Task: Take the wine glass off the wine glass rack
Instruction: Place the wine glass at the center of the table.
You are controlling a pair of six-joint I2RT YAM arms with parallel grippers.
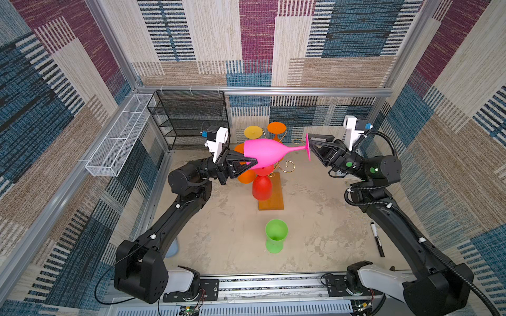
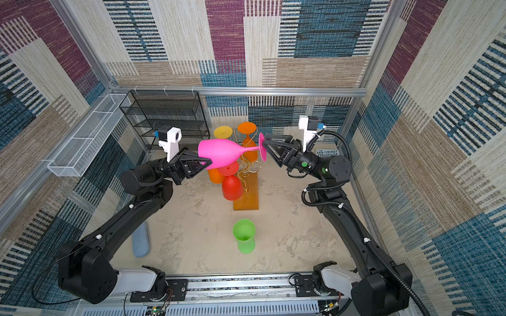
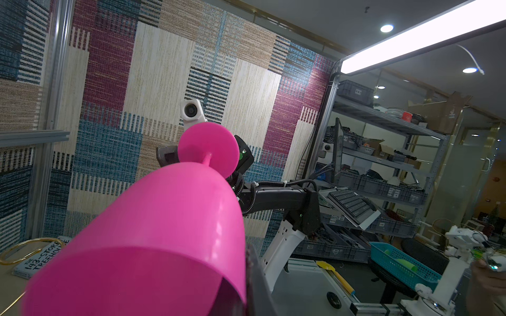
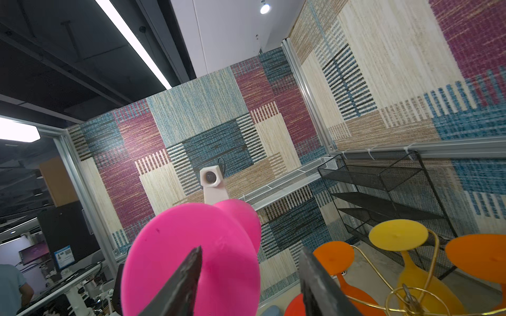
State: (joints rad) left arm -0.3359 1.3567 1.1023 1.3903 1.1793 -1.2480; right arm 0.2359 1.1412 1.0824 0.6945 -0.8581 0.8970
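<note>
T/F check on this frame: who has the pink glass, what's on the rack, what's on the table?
1. The pink glass lies sideways in the air between the arms. True.
2. The left gripper holds it by the stem. False: it grips the bowl's rim.
3. The right gripper is clamped on its foot. False: its jaws stand apart at the foot.
4. The green glass stands on the table, off the rack. True.
5. The red glass hangs bowl down on the rack. True.

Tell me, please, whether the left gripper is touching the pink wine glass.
Touching. In a top view the left gripper is shut on the rim of the pink wine glass, a finger lying against its bowl.
</note>
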